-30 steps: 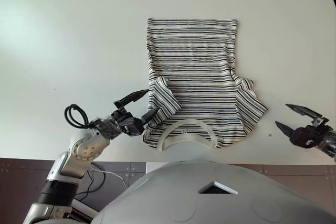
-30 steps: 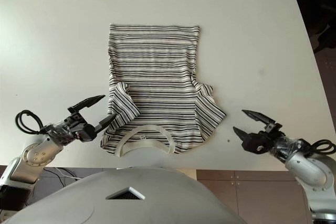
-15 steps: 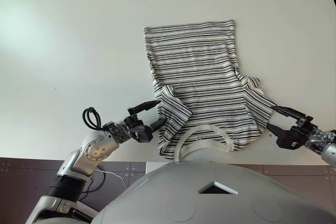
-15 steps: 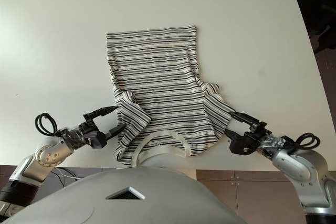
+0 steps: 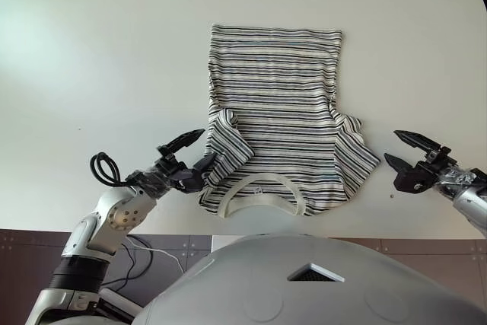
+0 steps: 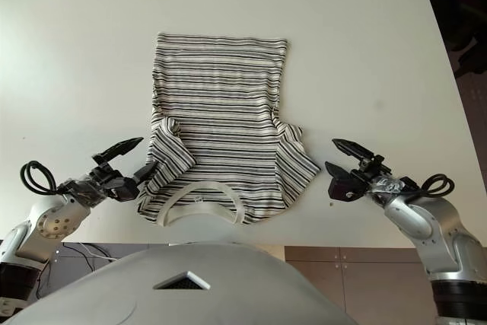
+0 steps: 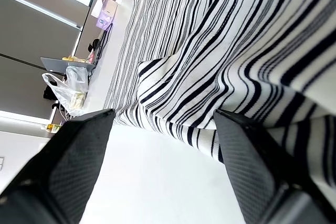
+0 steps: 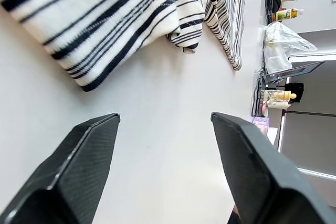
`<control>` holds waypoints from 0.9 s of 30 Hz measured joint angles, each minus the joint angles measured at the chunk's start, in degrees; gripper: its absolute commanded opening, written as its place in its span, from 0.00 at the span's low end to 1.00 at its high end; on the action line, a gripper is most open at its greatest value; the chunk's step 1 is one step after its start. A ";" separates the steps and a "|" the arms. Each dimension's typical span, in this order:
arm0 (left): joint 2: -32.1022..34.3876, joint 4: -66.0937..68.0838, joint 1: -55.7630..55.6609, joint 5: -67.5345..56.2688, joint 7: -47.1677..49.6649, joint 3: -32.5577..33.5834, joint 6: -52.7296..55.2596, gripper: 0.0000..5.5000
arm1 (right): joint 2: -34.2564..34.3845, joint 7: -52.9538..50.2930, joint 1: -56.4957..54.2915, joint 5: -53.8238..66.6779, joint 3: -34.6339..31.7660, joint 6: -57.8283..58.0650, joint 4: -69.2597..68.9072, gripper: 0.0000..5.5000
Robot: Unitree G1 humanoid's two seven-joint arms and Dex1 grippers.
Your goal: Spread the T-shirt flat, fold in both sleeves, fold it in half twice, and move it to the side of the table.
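Observation:
The striped T-shirt (image 5: pixel 278 104) lies flat on the white table (image 5: pixel 114 58), with its white collar (image 5: pixel 260 194) at the near edge. The left sleeve is folded partly in over the body; the right sleeve (image 5: pixel 356 154) sticks out to the side. My left gripper (image 5: pixel 204 148) is open at the shirt's left shoulder edge, and in the left wrist view the striped cloth (image 7: pixel 231 51) lies between its fingers (image 7: pixel 68 171). My right gripper (image 5: pixel 392 146) is open just right of the right sleeve, over bare table; the sleeve hem (image 8: pixel 105 19) lies a little ahead of it.
The table's near edge (image 5: pixel 426 227) runs just behind both grippers, and its right edge (image 6: pixel 449 74) is close to the right arm. A small dark speck (image 5: pixel 392 195) sits on the table by the right gripper. Bare table surrounds the shirt on the left and far side.
The head views did not shift. My right gripper came in from farther right to the right sleeve and now sits slightly back from it. My left gripper stayed at the left shoulder. Both stayed open.

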 measured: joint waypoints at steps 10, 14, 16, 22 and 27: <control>-2.51 -2.86 0.75 -2.48 1.04 0.92 0.32 0.63 | -0.39 -1.39 0.35 1.44 4.25 -0.31 -1.90 0.59; -2.75 -3.82 1.90 -2.47 1.18 2.14 1.01 0.63 | -2.71 -2.69 4.85 2.00 -5.43 2.31 -3.12 0.59; -3.06 -4.00 1.78 -2.41 1.56 2.63 1.44 0.63 | -2.71 -3.53 3.94 4.62 -9.26 3.27 -5.63 0.59; -4.81 -7.75 1.09 -3.43 3.42 5.14 1.37 0.63 | -4.28 8.54 15.76 13.83 -0.99 -1.60 -13.20 0.59; -5.58 -10.61 1.43 -4.88 3.42 6.46 1.41 0.63 | -3.73 8.54 8.90 11.31 3.49 -1.65 -9.24 0.59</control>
